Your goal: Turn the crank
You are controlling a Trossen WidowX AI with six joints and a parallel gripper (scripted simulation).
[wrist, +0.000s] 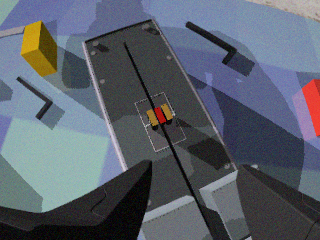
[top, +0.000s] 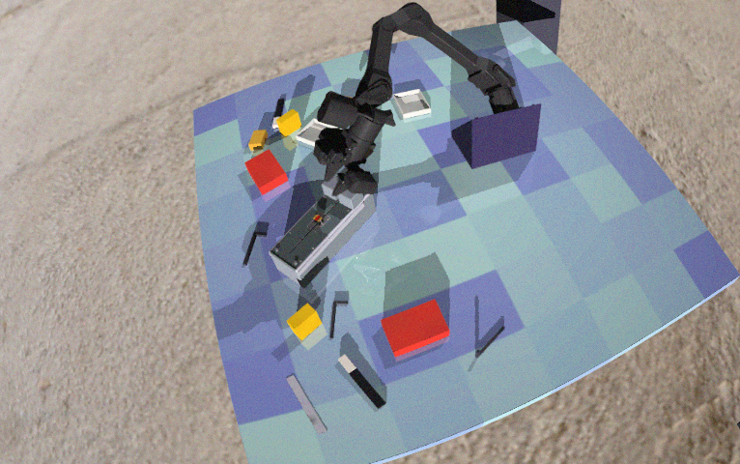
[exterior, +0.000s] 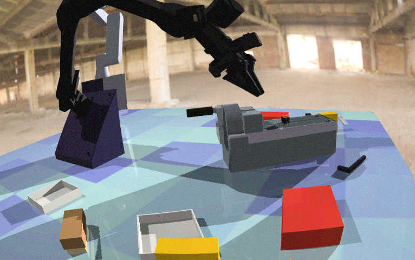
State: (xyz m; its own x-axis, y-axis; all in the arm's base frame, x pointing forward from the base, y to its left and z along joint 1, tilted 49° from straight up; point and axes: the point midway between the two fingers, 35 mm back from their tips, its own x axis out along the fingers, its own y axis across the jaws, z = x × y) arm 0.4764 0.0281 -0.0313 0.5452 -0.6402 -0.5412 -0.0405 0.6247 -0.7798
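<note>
The end effector [exterior: 251,85] hangs in the air above the crank end of the grey machine [exterior: 280,141], its fingers spread apart and gripping nothing. It tilts down toward the machine's top, and open space shows between its tips and the housing in the exterior view.

The machine stands on the table [top: 535,241], lying diagonally across it in the top view. Its black handle [exterior: 199,111] sticks out sideways from the tall end block, clear of the end effector and touched by nothing. Along the dark top plate runs a thin black slot [wrist: 143,76]. On that slot, about midway along the plate, sits the slide with its red pointer [wrist: 160,115]. A brass mark [wrist: 152,119] lies on one side of the pointer and another [wrist: 167,112] on the other, and in the wrist view the three form one short row, the red appearing level with both.

A red block [exterior: 311,215] rests on the table near the machine, and a yellow block [wrist: 39,47] sits beyond its far end.
</note>
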